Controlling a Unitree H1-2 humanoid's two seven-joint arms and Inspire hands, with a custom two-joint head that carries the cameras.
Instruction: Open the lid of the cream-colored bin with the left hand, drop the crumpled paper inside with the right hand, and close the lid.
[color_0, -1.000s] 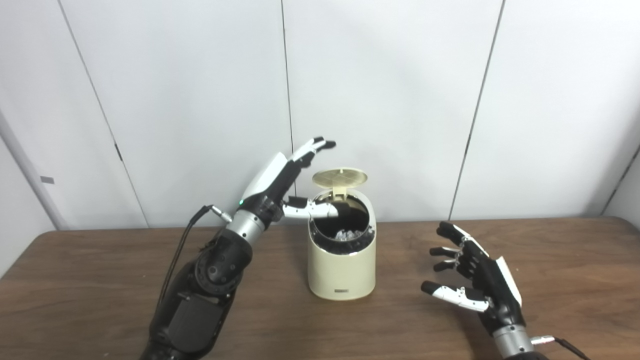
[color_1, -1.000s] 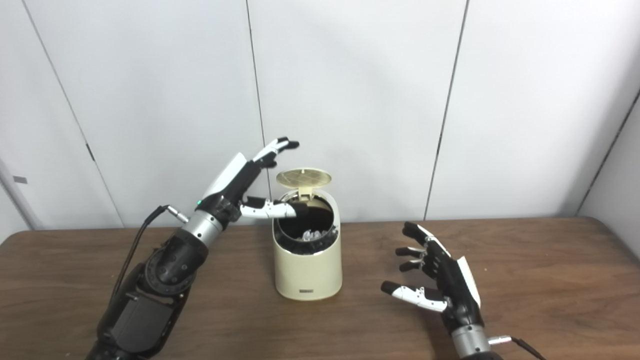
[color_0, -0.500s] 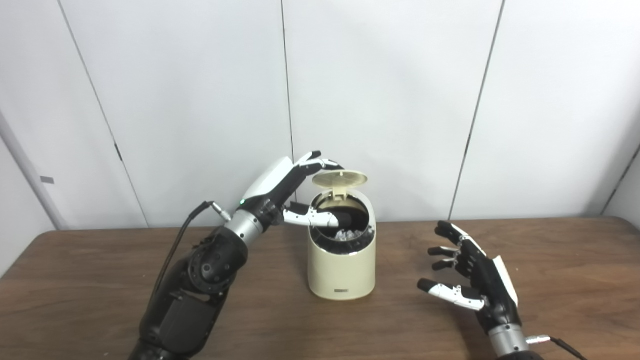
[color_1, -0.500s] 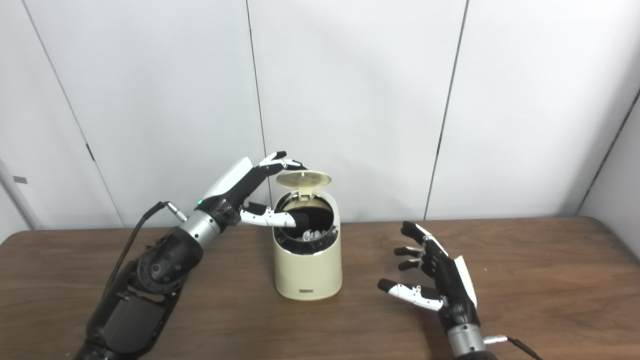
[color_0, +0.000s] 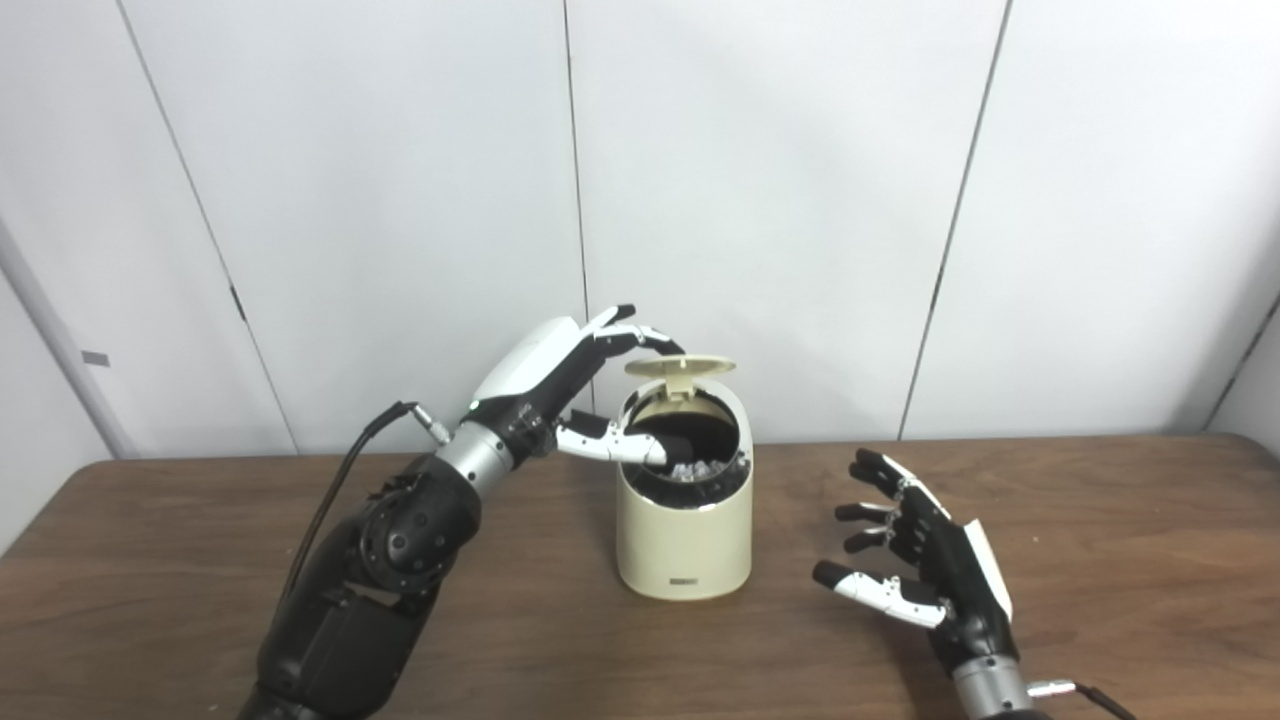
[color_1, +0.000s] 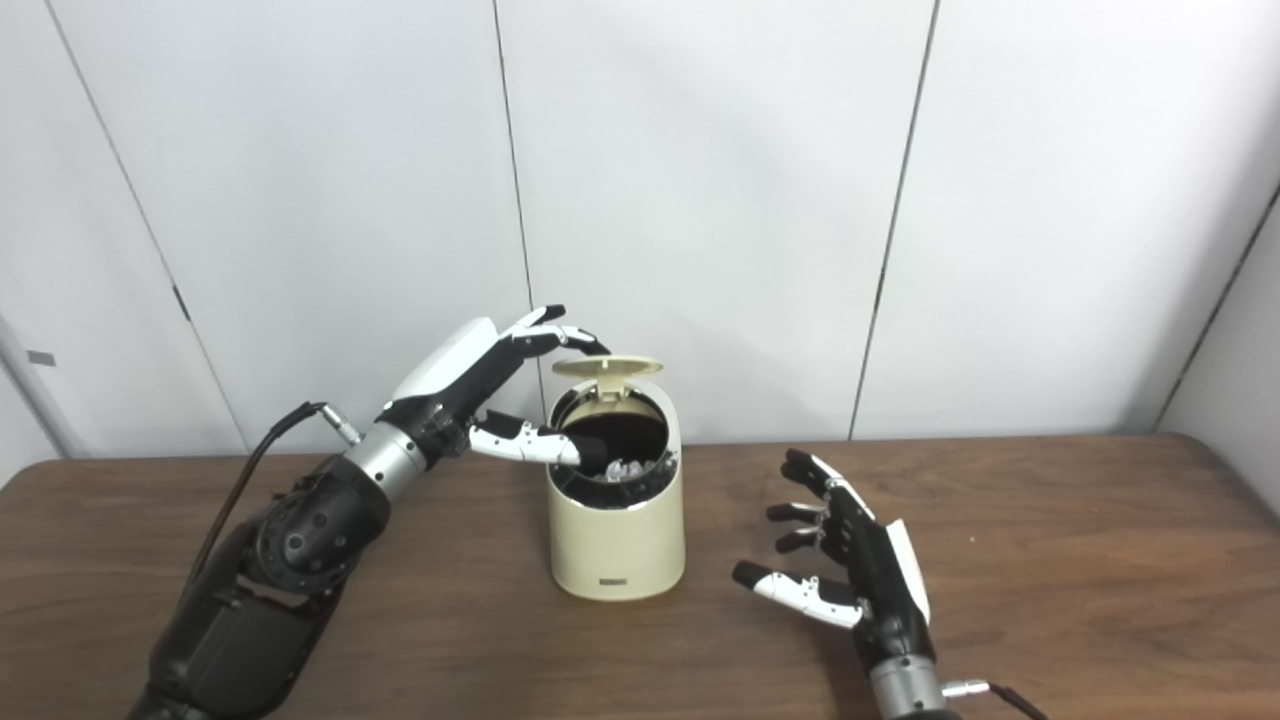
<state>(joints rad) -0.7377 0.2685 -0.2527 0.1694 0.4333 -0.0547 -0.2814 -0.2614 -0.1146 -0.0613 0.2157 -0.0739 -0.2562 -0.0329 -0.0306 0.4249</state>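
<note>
Cream-colored bin (color_0: 684, 535) stands upright near the middle of the brown wooden worktop (color_0: 200, 600), its round mouth facing up and slightly toward the camera. Its lid (color_0: 681, 366) is hinged at the bin's 12 o'clock edge and tipped forward, seen nearly edge-on above the opening, neither fully raised nor shut. Down inside the dark opening lies the crumpled paper (color_0: 697, 468), pale and glinting, near the 6 o'clock side of the mouth.

At 9 o'clock from the bin, the left hand (color_0: 560, 375) reaches in with its fingers (color_0: 640, 336) curled over the lid's 9 o'clock rim; whether they touch it cannot be told. The thumb (color_0: 612, 445) stretches across the bin's rim into the opening. This hand grips nothing; its fingers are bent but apart.

At 4 o'clock from the bin, well apart from it, the right hand (color_1: 850, 560) is held well above the worktop, palm turned toward the bin, fingers half curled and holding nothing. Behind everything stands a white panelled wall (color_0: 780, 180).
</note>
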